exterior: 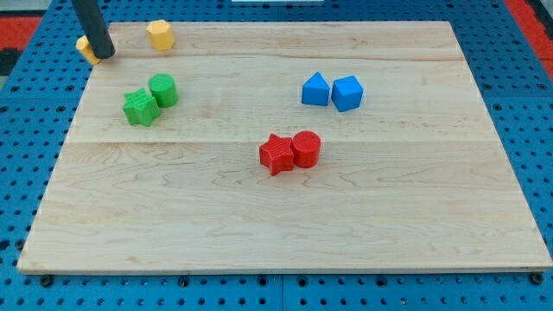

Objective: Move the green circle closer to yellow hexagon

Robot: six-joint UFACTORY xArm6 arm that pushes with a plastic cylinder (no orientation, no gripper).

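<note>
The green circle [163, 90] sits at the board's upper left, touching a green star [139, 107] on its lower left. The yellow hexagon [160, 34] lies near the top edge, above the green circle. A second yellow block [85, 47] sits at the top left corner, partly hidden by the rod, so its shape is unclear. My tip [103, 54] rests at that corner against this yellow block, up and to the left of the green circle and left of the yellow hexagon.
A blue block with a pointed top [315, 89] and a blue cube-like block [347, 92] touch at the upper right. A red star [276, 154] and a red circle [306, 148] touch near the middle. The wooden board [285, 233] lies on a blue pegboard.
</note>
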